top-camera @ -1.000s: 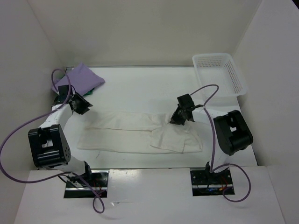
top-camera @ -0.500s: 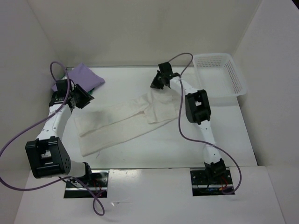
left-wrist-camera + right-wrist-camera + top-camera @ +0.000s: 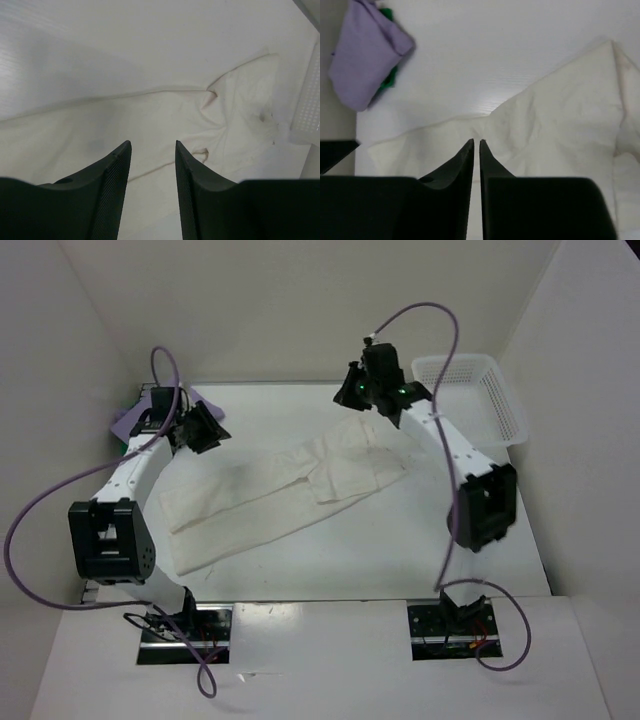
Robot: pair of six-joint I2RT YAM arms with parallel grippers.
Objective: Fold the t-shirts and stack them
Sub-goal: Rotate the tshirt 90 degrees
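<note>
Here, white t-shirt (image 3: 260, 498) lies outside basket (image 3: 482, 390).

Basket (image 3: 487, 390) far right — white t-shirt (image 3: 260, 505) centre.

- Top external: high behind the near edge, looking down over the whole table (image 3: 350, 562).
- Both wrist views: closer, facing each other, sharing the white t-shirt (image 3: 150, 115) from opposite sides.
</note>
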